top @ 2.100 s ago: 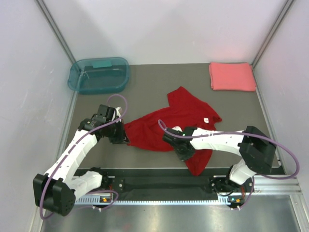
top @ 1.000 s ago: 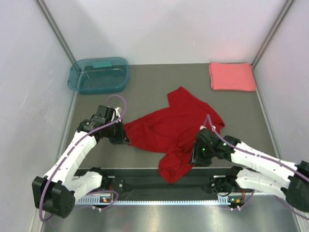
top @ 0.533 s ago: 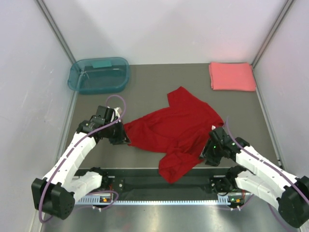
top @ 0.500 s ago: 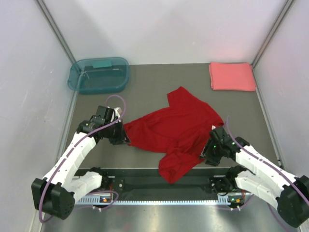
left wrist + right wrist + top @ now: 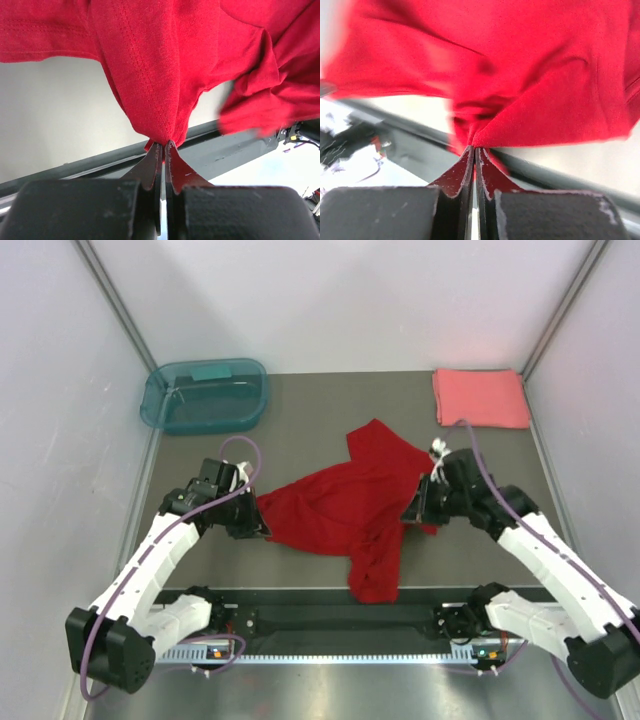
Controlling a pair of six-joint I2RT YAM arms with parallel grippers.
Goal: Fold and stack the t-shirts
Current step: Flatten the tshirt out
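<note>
A deep red t-shirt (image 5: 350, 500) lies crumpled across the middle of the grey table, one end trailing over the near edge. My left gripper (image 5: 258, 528) is shut on its left edge; the wrist view shows cloth (image 5: 150, 75) pinched at the tips of the left gripper (image 5: 164, 144). At the shirt's right side my right gripper (image 5: 412, 517) is shut on a fold, the right gripper (image 5: 474, 147) holding red fabric (image 5: 520, 75) lifted off the table. A coral-pink t-shirt (image 5: 480, 397), folded into a neat rectangle, rests at the far right corner.
A teal translucent tub (image 5: 205, 395) stands at the far left corner. White walls close in the table on three sides. A black rail (image 5: 330, 620) runs along the near edge between the arm bases.
My right gripper has shut on the red shirt's right side and pulled it up and away from the near edge. The shirt's hanging end has shifted. The left arm has held still.
</note>
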